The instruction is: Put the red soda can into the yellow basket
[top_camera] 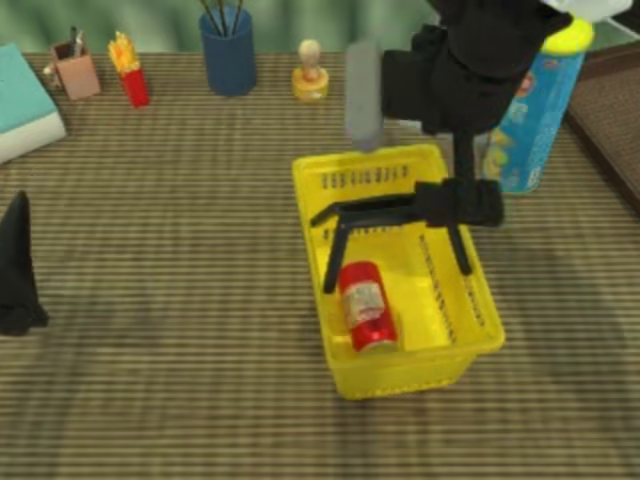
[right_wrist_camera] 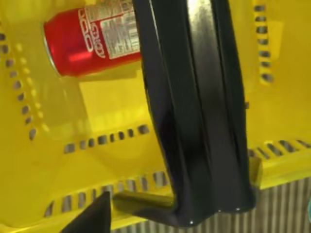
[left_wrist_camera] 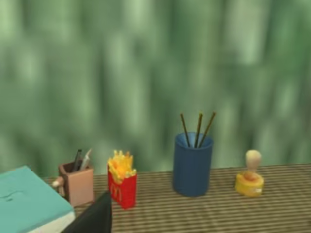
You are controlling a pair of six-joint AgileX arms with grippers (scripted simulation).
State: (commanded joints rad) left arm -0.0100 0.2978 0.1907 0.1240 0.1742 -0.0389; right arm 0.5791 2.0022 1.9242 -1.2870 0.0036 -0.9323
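The can [top_camera: 367, 305] lies on its side inside the basket [top_camera: 440, 370]; the right gripper [top_camera: 458, 203] grasps the basket's handle [top_camera: 375, 212].

A red soda can [top_camera: 367, 305] with a white label lies in the yellow basket [top_camera: 452, 353] with black handles.

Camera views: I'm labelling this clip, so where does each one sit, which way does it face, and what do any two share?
Top view: above the table, looking down; the right gripper is at the basket's black handles, the left gripper parked at the left edge.
Left wrist view: low, facing the back row: fries box, blue cup.
Right wrist view: close over the yellow basket; a dark fingertip shows.
Top and right wrist views share the red soda can lying inside the basket.
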